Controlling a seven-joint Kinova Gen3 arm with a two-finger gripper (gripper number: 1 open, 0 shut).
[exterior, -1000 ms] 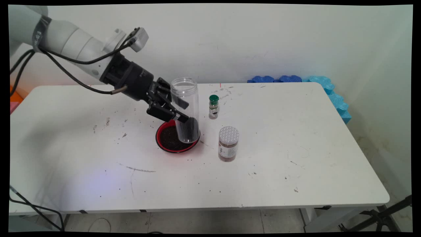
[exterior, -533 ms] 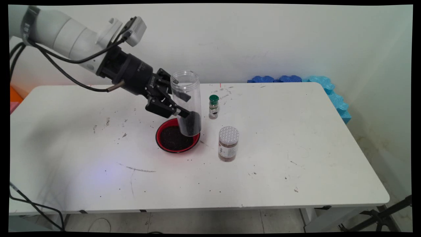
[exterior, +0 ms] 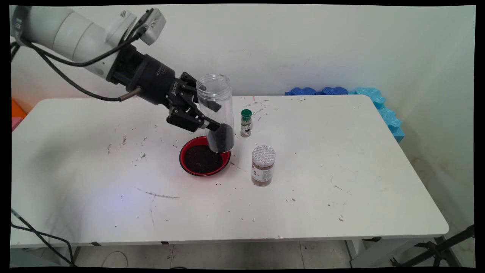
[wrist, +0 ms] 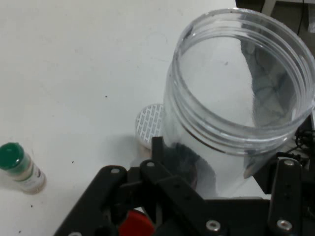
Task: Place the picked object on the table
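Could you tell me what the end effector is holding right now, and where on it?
The end effector grips the clear open jar around its lower body, above the red bowl.

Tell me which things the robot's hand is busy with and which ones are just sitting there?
Busy with:
- gripper, shut on the clear jar, dark grains at its bottom
- red bowl of dark grains, just below the jar

Just sitting:
- green-capped bottle
- brown jar with white lid
- blue foam by the wall

white wall (exterior: 303, 45) | white table (exterior: 341, 197) | blue foam (exterior: 379, 102) by wall
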